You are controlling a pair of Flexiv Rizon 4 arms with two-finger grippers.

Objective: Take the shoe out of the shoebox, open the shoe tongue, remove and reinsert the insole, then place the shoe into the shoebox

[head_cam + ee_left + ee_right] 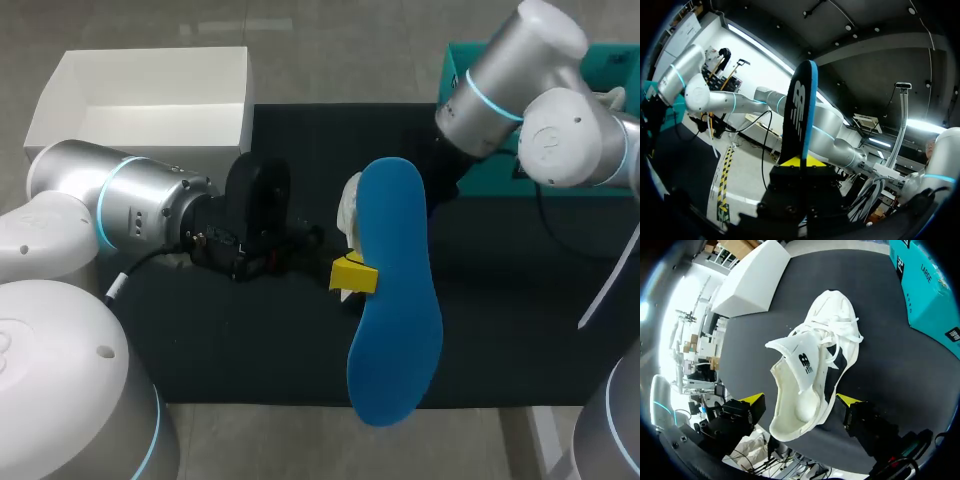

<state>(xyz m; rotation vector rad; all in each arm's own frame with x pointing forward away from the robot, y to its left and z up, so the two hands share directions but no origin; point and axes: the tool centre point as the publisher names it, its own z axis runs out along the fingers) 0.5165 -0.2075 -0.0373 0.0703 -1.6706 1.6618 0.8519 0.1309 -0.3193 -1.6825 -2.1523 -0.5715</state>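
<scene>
insole held up, shoe down on the mat
white shoebox (60,92) stands off the black mat's (250,350) far left corner; the left gripper (353,275) pinches the blue insole (395,300) by its edge, above the mat; behind it lies the white shoe (815,370), tongue lifted (heel between the spread fingers of the right gripper (800,401)); a teal box (927,290) is at far right.

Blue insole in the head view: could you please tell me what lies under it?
A sliver of the white shoe shows beside the blue insole; the rest of the shoe is covered.
</scene>
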